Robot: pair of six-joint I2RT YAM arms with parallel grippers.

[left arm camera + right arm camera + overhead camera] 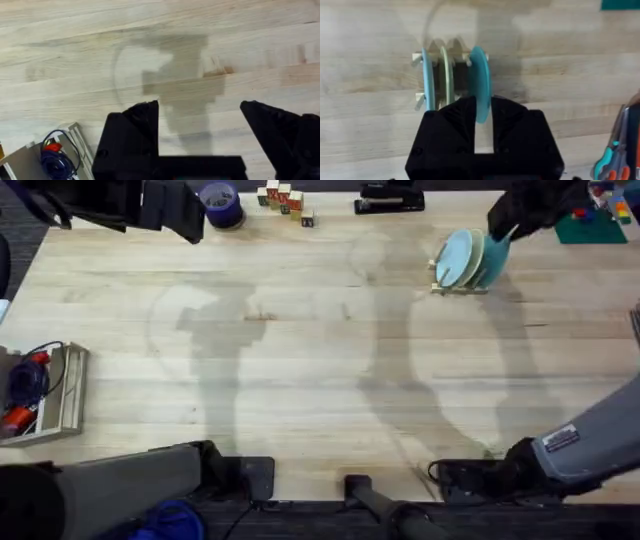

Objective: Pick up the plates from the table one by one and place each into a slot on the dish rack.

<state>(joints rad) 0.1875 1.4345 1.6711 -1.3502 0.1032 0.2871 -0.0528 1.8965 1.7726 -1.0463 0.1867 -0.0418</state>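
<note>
Right hand [512, 232] is seen in the overhead view at the upper right of the frame, reaching down onto the dish rack [460, 286], where the teal plate [493, 258] stands on edge at the rack's right side. Beside it a pale blue plate [457, 256] is seen upright, with a cream plate [474, 254] between the two. No other plates are seen lying on the tabletop [320, 380]. The left hand [170, 210] is held at the upper left of the frame, well apart from the rack, near a purple cup; a wooden tray [62, 395] of tools sits at the left edge.

From the left wrist view, the left hand [200, 120] is shown with its fingers spread wide over bare tabletop [150, 30], holding nothing.

From the right wrist view, the right hand [482, 112] is closed on the upper rim of the teal plate [480, 75], which stands upright in the rightmost slot [465, 75] of the dish rack [420, 95]. The pale blue plate [428, 80] and the cream plate [447, 75] are already seated in the slots to its left.

The task is judged to be nearly finished: two plates are racked, the third is in its slot but not yet released, and only letting go and withdrawing appear to be left.
</note>
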